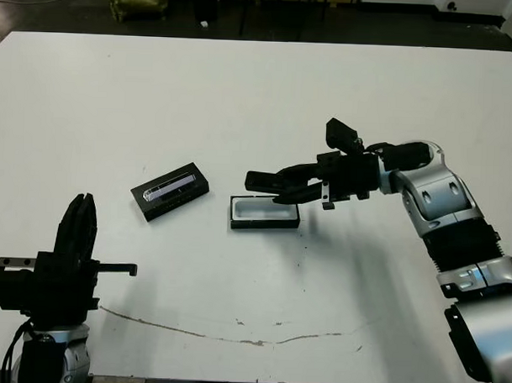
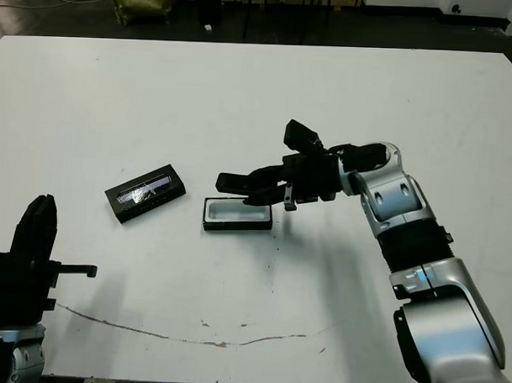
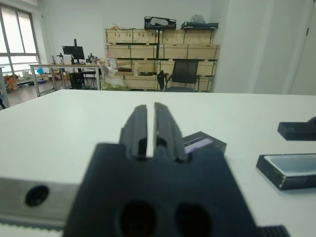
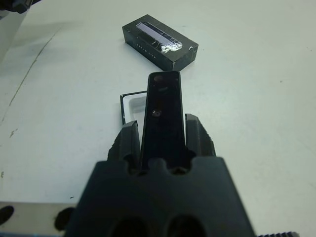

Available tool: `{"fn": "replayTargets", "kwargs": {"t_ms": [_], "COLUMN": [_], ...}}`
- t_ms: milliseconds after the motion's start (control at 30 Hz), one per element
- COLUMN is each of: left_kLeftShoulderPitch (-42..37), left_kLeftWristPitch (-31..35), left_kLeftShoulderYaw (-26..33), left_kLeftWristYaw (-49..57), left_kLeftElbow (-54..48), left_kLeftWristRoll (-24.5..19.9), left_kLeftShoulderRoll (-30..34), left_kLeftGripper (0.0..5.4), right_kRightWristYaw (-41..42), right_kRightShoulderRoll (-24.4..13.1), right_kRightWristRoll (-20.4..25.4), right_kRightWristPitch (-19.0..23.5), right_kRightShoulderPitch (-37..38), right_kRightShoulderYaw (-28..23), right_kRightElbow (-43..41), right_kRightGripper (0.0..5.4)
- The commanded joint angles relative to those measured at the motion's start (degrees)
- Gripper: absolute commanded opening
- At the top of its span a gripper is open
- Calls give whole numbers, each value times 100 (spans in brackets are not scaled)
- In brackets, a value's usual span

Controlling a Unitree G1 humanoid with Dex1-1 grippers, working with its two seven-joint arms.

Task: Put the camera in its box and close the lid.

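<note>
The slim black camera is clamped between the fingers of my right gripper, which is shut on it. It hangs level just above the box, a black tray with a white lining. In the right wrist view the camera hides most of the box. The lid, black with a glossy silvery strip, lies left of the box and apart from it. My left gripper is at the near left, well away from the lid, and its fingers are pressed together with nothing between them.
The table's front edge runs just below my left arm. A thin dark crack line crosses the near table surface. Beyond the table's far edge is a dark floor with an olive bag.
</note>
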Motion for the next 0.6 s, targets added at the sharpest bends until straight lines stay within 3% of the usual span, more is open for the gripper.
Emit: {"fn": "replayTargets", "kwargs": {"t_ms": [33,267,600], "left_kLeftShoulderPitch": [102,126,209], "left_kLeftWristPitch": [118,188,230], "left_kLeftShoulderYaw": [-9,-21,-75], "left_kLeftWristYaw": [55,46,94], "left_kLeftElbow": [2,-42,-126], "left_kLeftWristRoll": [53,-47,-18], "left_kLeftShoulderRoll": [-13,-14,-36], "left_kLeftGripper": [0,0,0], "right_kRightWristYaw": [84,50,430], "right_kRightShoulderRoll": [86,108,42], "right_kRightWristRoll": [-80,-361,-462], "right_kRightWristPitch": [2,-102,179], "right_kRightShoulderPitch": [-157,-288,-393], "right_kRightShoulderYaw": [77,260,472], "right_kRightElbow": [222,187,271], "right_kRightGripper": [66,66,66]}}
